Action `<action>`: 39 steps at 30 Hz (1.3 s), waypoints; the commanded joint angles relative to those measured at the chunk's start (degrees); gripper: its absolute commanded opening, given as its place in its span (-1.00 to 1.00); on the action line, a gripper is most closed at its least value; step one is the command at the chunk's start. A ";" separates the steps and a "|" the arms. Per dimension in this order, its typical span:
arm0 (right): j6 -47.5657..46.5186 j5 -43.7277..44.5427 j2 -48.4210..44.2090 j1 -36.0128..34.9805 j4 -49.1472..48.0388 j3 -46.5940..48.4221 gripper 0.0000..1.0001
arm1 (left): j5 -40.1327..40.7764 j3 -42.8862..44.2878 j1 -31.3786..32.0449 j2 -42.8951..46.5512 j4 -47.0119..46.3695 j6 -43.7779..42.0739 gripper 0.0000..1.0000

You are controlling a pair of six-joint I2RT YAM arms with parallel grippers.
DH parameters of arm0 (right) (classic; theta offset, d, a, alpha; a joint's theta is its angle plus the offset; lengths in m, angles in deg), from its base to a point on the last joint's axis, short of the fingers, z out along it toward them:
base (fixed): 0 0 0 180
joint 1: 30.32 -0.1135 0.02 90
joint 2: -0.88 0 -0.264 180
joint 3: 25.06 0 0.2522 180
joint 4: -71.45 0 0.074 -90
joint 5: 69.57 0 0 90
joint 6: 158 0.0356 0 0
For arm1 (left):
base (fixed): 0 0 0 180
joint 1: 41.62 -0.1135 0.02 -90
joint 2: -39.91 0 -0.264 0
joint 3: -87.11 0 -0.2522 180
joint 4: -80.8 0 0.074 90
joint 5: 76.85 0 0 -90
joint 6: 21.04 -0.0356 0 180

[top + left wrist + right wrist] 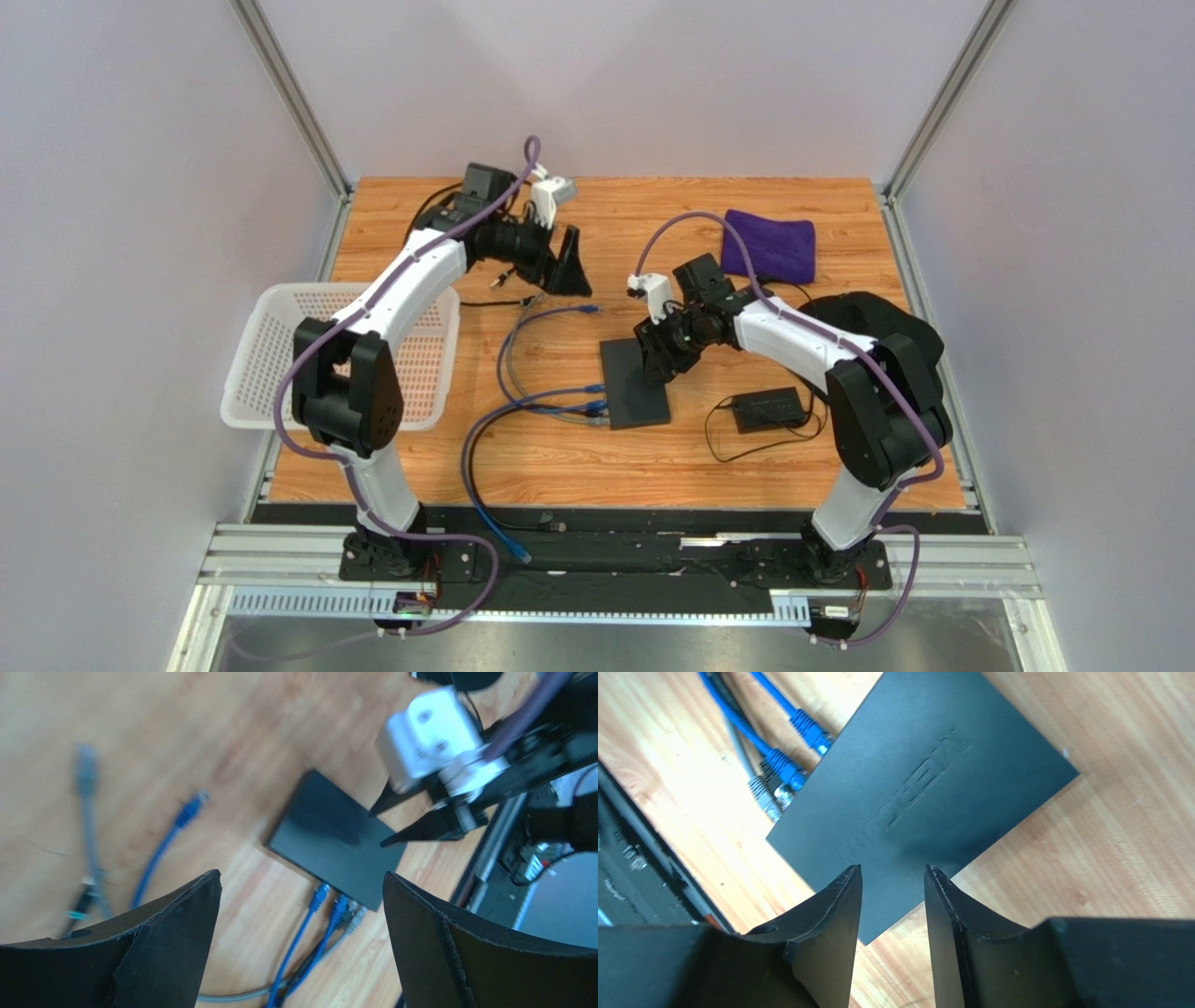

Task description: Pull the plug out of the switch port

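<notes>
Wooden table [673, 462] | switch [927, 777] under right pincer [892, 875]; left pincer [300, 882] well apart

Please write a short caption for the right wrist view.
Right gripper open over the black switch, blue and grey plugs at its edge.

Arm shells: the left arm [404, 287] and right arm [786, 329] wear glossy white link covers between black joint housings.
Shoulders: bulky matte-black motor blocks, rounded at the edges.
Cables: a purple cable [530, 151] in a smooth sleeve runs along each arm.
Wrists: a small white camera block [648, 287] with rounded corners.
Claws: the left claw [300, 878] and right claw [892, 871] have black wedge-shaped fingers with a dull, slightly rough face.
Bases: black base plates [386, 560].
</notes>
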 commanded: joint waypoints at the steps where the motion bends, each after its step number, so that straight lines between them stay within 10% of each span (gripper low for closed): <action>1: -1.34 -3.66 -3.02 -0.21 0.35 -2.16 -0.17 | -6.18 -9.33 1.14 -1.81 -4.97 4.46 0.79; 39: -0.55 0.55 -0.13 -1.09 -2.64 -4.81 -1.00 | -8.38 -8.92 7.38 -20.26 2.58 -7.12 0.27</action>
